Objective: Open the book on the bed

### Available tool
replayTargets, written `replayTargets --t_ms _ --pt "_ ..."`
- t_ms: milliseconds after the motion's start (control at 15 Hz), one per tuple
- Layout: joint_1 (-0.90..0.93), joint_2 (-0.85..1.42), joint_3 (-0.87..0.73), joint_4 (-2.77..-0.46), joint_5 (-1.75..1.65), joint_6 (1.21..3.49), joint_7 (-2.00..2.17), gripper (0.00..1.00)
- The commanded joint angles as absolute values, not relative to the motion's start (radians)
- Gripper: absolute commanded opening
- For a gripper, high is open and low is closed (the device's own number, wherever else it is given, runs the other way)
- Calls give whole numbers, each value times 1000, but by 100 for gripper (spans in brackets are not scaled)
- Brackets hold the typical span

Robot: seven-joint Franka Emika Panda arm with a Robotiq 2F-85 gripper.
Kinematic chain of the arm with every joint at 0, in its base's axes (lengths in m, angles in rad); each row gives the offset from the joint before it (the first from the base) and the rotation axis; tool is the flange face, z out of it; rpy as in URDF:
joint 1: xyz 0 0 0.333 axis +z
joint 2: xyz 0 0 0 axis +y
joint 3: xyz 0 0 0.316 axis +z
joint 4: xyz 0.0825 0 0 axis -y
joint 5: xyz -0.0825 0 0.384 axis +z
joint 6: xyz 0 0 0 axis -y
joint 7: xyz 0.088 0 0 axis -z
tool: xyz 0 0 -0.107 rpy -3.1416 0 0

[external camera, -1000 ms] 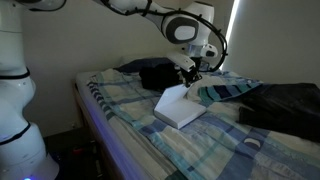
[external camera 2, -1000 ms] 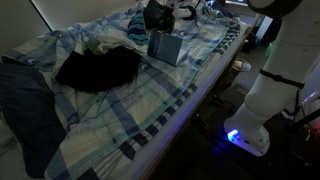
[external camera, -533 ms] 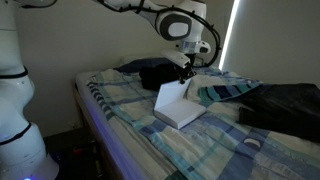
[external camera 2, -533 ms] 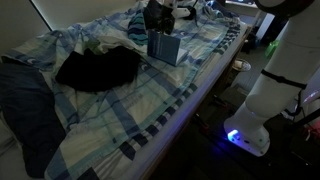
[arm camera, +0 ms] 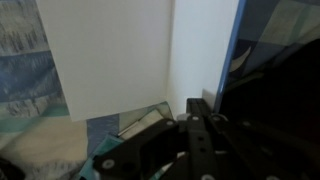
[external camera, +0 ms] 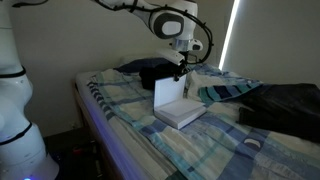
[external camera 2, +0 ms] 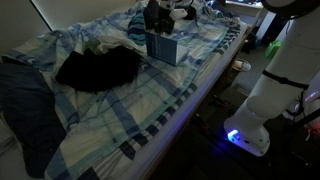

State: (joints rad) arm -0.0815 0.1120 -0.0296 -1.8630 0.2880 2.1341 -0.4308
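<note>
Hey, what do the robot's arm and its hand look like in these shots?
The arm is glossy white, built of rounded tube-like segments with dark rings at the joints. A thin black cable loops beside the wrist. The hand is black and blocky. A blue light glows near the base.

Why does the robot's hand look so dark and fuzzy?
Wrist view: the gripper sits very close to the camera, so it shows as a dark blur, while the white page of the book catches light. In an exterior view the room is dim, and the strip of light glares white.
</note>
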Motion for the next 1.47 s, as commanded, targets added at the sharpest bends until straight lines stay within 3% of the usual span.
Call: replayTargets --t_ms 0,1400 --pt "-74 69 -20 -1917 281 2158 -465 0" --pt "-14 35 22 -1973 251 2138 -512 0"
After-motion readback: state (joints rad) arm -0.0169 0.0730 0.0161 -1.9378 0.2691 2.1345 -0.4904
